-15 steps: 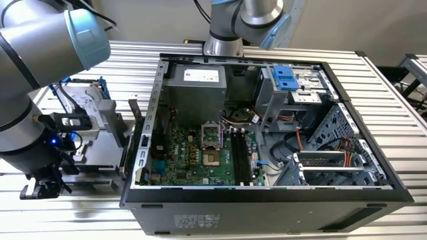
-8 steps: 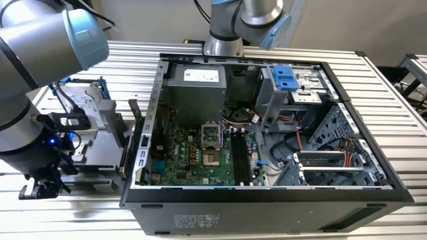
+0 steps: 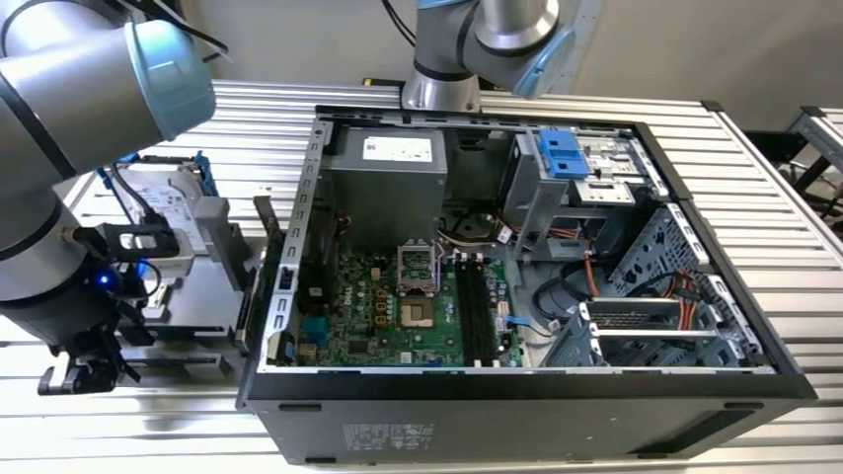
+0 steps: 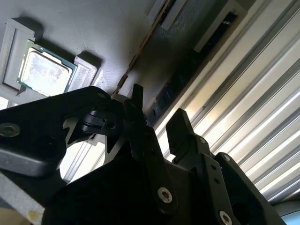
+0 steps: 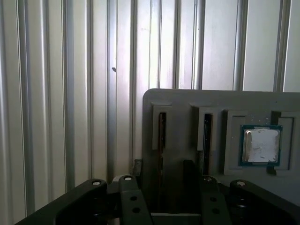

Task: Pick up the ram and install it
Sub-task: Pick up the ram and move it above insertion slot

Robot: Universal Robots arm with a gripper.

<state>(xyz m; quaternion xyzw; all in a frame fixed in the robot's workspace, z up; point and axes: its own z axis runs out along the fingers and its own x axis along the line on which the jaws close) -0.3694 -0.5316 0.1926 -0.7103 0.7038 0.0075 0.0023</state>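
While low over the tray [image 5: 187, 99] edge, wide-spread tool [image 5: 161, 168] astride the ram [image 5: 162, 136].

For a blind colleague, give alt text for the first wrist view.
Open end effector over a grey tray, lined up around the ram standing in its slot; a square silver chip lies nearby, ribbed metal table beyond.

Count: 1 open computer case [image 3: 527, 390], 1 motherboard [image 3: 375, 321], 1 hard drive [image 3: 178, 212], 1 grey parts tray [image 5: 187, 101] with 2 narrow slots [image 5: 161, 133], 1 square silver chip [image 5: 260, 145].
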